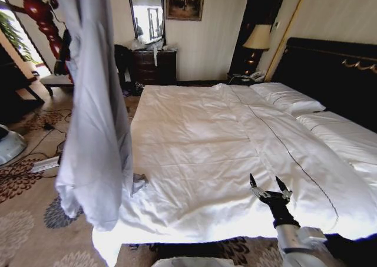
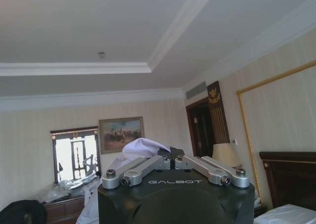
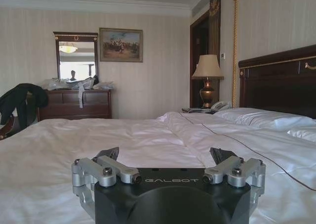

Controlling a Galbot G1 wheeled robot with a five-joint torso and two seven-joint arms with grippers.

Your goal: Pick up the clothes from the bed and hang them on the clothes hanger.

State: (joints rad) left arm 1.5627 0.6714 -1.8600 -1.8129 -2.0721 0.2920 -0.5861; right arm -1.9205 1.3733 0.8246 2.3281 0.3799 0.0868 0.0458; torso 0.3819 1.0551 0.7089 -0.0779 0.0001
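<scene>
The shirt (image 1: 94, 119) is already off the bed (image 1: 200, 161), dangling beside its left edge from the raised left gripper (image 2: 170, 159) clamped on a fold, while the right gripper (image 1: 270, 190) hovers wide open, empty, near the foot edge; hanging remains.

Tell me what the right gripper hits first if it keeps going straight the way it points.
Probably nothing soon: the open right gripper points along just above the bed, so further travel likely skims the white sheet toward the far dresser.

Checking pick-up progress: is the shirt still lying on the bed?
No. In the head view the shirt hangs in the air beside the bed, held up from above.
</scene>
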